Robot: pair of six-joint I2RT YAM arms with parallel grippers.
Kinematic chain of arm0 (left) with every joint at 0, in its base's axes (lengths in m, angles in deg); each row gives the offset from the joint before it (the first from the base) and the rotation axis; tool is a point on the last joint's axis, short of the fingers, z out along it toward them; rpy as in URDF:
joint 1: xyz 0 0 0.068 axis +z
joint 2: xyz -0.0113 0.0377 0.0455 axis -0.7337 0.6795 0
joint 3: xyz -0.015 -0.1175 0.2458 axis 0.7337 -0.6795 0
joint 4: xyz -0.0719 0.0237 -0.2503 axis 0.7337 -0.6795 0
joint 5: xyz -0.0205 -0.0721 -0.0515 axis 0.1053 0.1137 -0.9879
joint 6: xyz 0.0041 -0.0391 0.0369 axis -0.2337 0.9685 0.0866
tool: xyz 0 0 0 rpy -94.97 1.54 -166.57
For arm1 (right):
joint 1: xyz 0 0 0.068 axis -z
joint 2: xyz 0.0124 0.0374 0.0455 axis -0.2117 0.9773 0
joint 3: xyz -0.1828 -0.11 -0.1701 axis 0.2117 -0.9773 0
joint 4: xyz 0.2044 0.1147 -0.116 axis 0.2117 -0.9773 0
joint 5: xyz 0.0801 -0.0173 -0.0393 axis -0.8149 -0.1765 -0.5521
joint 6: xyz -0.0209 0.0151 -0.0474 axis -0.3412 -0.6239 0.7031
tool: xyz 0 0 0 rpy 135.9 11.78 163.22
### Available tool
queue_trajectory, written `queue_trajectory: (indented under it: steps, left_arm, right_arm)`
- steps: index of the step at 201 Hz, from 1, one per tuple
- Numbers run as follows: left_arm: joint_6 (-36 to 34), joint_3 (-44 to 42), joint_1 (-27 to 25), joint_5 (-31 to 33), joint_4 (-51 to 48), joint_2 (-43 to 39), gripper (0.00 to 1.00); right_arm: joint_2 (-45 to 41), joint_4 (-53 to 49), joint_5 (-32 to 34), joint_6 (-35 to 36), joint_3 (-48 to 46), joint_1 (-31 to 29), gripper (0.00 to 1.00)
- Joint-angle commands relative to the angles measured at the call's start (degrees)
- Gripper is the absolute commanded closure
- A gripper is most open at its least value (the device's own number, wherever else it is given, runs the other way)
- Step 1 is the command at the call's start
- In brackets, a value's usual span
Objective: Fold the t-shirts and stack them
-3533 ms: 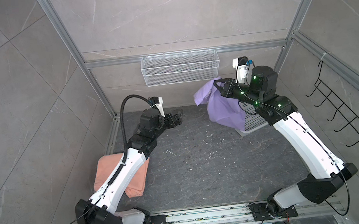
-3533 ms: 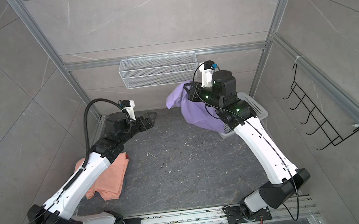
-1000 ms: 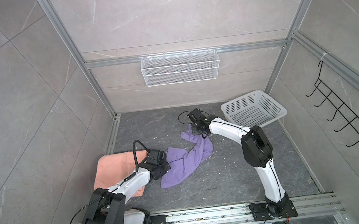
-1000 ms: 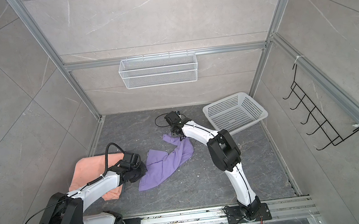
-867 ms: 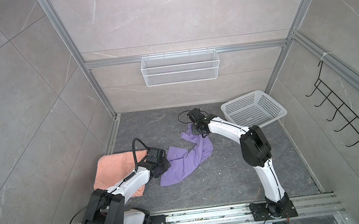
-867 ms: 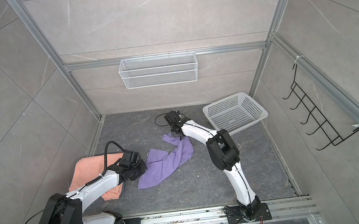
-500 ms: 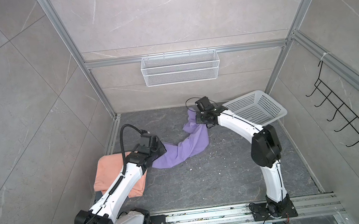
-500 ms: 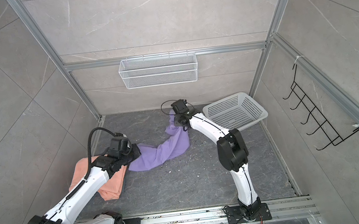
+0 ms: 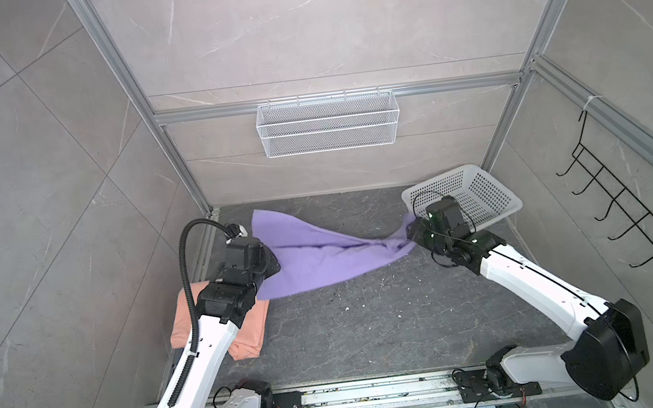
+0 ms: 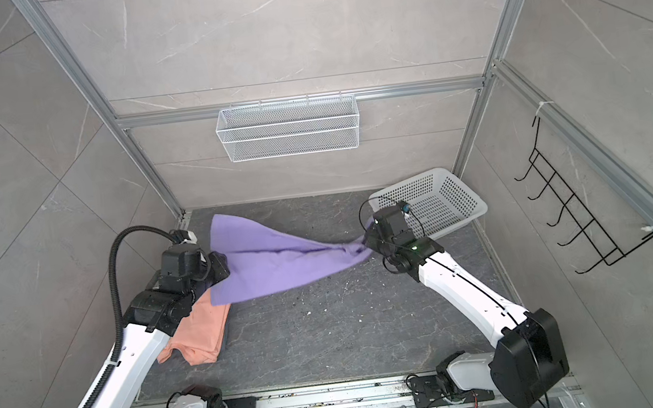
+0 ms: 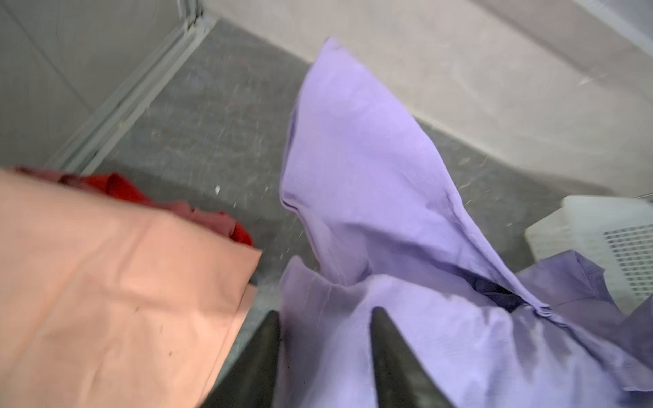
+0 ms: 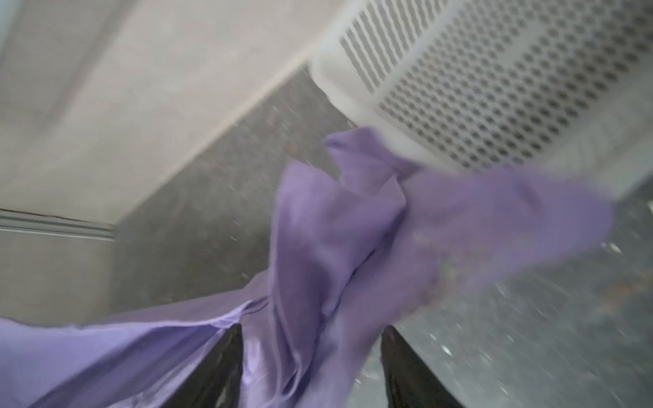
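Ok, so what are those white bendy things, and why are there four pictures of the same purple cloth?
Those are two robot arms, a left arm and a right arm. Each ends in a two-fingered pincher called a gripper. Two pictures come from two cameras overhead, so both top views show the whole scene. The other two come from little cameras on the arms' wrists, looking past the fingers. On the dark table are a purple t-shirt, a peach t-shirt and a white basket. The purple t-shirt stretches between the left gripper and the right gripper. Both grippers' fingers stand apart with cloth between them, but both grippers are holding it.
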Motion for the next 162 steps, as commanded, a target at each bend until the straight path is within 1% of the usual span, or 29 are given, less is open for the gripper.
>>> queue_trajectory:
  steps: [1,21,41,57,78,107,122,141,162]
  left_arm:
    - [5.1,-3.5,0.1,2.1,-5.6,-0.8,0.35]
    - [5.8,-3.7,0.2,2.4,-6.0,-1.1,0.34]
    - [5.6,-3.5,0.2,1.1,-5.6,0.0,0.34]
    - [5.6,-3.5,0.1,-0.7,-4.8,1.6,0.34]
    - [5.9,-4.6,0.1,-5.1,-2.4,3.6,0.34]
    - [8.0,-7.6,0.0,-9.1,0.8,5.7,0.35]
    - [9.1,-8.8,-0.4,-10.0,1.9,6.7,0.36]
    - [10.1,-9.6,-1.3,-10.3,2.6,7.3,0.37]
    - [10.4,-10.0,-1.5,-10.6,3.1,7.6,0.37]
  right_arm:
    - [-4.4,-5.9,2.9,-2.2,-1.3,-0.2,0.35]
    - [-4.8,-7.7,3.8,0.1,0.2,-0.2,0.34]
    - [-2.5,-5.7,2.3,1.0,1.1,-0.3,0.34]
    - [0.4,-2.3,1.5,0.9,1.2,-0.4,0.35]
    - [5.6,0.2,1.3,0.6,2.4,-0.4,0.34]
    - [11.8,-4.4,3.2,-1.9,5.4,-0.4,0.34]
    - [12.6,-6.8,5.3,-3.6,5.6,-0.3,0.34]
    - [13.2,-11.9,7.9,-3.5,6.6,-0.1,0.34]
    - [13.8,-14.1,7.8,-3.6,4.7,1.2,0.34]
